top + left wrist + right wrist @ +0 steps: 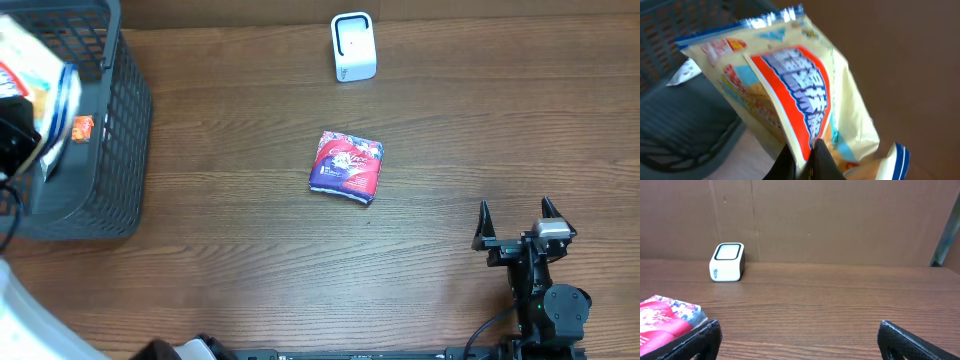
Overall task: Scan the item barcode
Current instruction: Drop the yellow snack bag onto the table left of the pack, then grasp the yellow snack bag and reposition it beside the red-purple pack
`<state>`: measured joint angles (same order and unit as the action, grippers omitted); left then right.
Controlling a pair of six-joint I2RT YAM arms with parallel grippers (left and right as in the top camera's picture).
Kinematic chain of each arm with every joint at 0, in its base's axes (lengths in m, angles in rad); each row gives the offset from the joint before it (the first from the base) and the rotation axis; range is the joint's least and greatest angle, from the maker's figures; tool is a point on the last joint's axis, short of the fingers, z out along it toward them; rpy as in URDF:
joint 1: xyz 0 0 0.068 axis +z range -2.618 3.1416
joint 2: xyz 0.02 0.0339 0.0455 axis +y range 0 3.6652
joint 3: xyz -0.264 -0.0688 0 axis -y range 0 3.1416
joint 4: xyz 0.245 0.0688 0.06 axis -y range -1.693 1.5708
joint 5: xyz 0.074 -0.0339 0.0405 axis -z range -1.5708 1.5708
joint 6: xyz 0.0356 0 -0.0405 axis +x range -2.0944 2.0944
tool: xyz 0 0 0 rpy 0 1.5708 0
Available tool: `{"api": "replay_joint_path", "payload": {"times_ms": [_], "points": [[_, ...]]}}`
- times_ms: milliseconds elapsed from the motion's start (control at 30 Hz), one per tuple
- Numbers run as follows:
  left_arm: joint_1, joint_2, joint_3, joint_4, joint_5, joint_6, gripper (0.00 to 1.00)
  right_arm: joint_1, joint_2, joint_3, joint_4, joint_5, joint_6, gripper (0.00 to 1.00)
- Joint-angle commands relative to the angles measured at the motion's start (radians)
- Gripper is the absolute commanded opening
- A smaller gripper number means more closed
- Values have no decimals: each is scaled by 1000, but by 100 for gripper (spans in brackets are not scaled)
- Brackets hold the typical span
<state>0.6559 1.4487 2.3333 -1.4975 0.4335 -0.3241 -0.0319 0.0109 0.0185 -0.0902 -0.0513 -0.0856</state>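
A cream snack bag (800, 95) with an orange-red and blue label hangs over the dark basket (685, 140), and my left gripper (807, 152) is shut on its lower edge. From overhead the bag (45, 75) shows at the far left above the basket (120, 130). No barcode shows on the bag. The white scanner (353, 46) stands at the table's back centre and also appears in the right wrist view (727, 261). My right gripper (515, 222) rests open at the front right, holding nothing, its fingers (695, 340) wide apart.
A red and purple packet (347, 166) lies flat mid-table, also seen at the lower left of the right wrist view (665, 322). A brown wall runs behind the scanner.
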Motion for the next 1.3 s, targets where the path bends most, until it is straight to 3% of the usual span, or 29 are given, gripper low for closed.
{"api": "replay_joint_path", "payload": {"times_ms": [0,133,333,700,867,1000,1100,1200,1233,1267], "points": [[-2,-59,14,13,107,54,4,5,-8,-10,7,6,-4,100],[-2,-89,14,31,130,59,4,5,-8,-10,7,6,-4,100],[-2,-97,14,35,337,112,4,5,-8,-10,7,6,-4,100],[-2,-96,13,24,285,111,4,5,-8,-10,7,6,-4,100],[-23,-85,10,-70,291,130,4,5,-8,-10,7,6,-4,100],[-98,-52,0,-192,274,190,4,5,-8,-10,7,6,-4,100],[-196,-49,-53,-192,206,195,4,5,-8,-10,7,6,-4,100],[-297,-32,-105,-192,111,189,15,5,-8,-10,7,6,-4,100],[-329,-23,-127,-192,69,188,29,5,-8,-10,7,6,-4,100],[-365,-14,-161,-192,27,181,34,5,-8,-10,7,6,-4,100]]}}
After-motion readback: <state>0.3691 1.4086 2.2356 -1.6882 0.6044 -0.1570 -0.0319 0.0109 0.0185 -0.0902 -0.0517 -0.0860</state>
